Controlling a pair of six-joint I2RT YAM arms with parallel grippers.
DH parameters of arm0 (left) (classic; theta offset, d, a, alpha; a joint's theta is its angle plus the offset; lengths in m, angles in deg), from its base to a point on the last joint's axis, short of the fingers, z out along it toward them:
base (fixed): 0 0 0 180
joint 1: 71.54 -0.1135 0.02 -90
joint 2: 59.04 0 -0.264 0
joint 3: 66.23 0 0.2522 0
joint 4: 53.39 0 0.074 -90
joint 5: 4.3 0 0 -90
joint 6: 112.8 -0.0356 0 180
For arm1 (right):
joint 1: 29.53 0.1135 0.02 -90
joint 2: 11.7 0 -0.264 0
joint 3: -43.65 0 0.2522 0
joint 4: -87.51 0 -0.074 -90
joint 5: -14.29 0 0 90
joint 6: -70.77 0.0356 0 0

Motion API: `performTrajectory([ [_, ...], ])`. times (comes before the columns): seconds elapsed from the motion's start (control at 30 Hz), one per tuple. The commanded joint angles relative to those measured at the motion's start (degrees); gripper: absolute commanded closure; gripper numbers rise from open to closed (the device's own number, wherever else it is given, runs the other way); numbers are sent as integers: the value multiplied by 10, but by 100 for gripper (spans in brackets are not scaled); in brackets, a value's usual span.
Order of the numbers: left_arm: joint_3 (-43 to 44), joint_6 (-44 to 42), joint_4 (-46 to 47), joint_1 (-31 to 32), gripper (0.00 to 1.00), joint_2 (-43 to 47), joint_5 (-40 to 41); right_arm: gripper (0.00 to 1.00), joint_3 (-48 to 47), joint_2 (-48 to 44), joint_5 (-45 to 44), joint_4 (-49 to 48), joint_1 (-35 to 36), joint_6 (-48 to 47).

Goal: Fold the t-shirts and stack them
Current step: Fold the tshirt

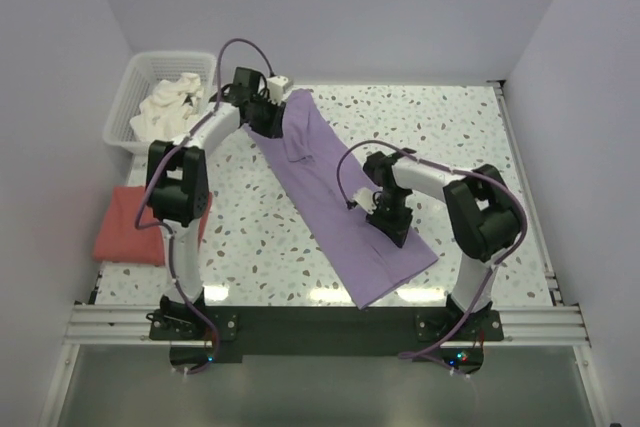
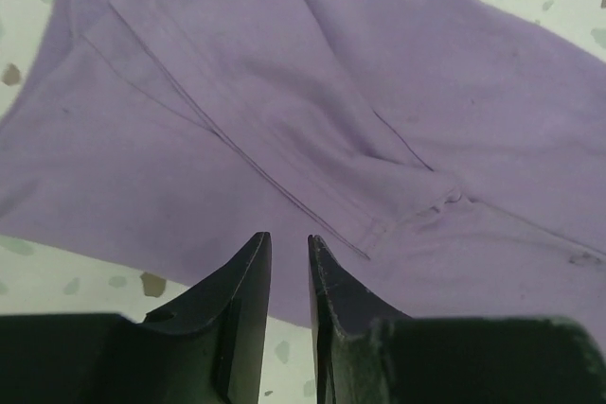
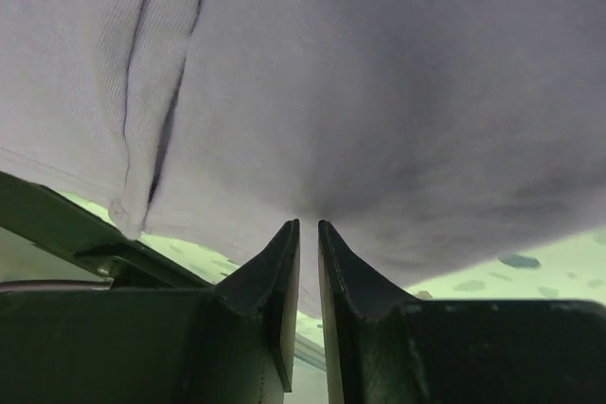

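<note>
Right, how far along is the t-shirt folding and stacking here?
Done: the coral-red t-shirt lies folded at the left of the table. In hand: the lilac t-shirt is a long folded strip; the right gripper is slightly open over its near end, the left gripper hovers narrowly open at the far end. Left: fold it short, stack it.

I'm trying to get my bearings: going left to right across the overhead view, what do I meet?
Red shirt → left hand → right hand; the purple shirt stretches past both, so it has no single place.

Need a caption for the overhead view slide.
Left claw and right claw at the lilac t-shirt, laid diagonally across the table; coral t-shirt folded at left.
</note>
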Motion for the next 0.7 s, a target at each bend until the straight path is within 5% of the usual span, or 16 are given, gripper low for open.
performTrajectory([
  [0.0, -8, 18, -23, 12, 73, -15, 9, 83, 20, 9, -7, -13, 24, -3],
  [0.33, 67, 5, -69, 46, 76, -152, 64, 81, 13, 2, 126, 19, 131, 20],
  [0.53, 264, -12, -84, 63, 76, -268, 8, 73, -60, 4, 245, 36, 168, 45],
  [0.67, 291, -18, -19, 72, 73, -264, -40, 72, -96, -26, 269, 34, 158, 53],
])
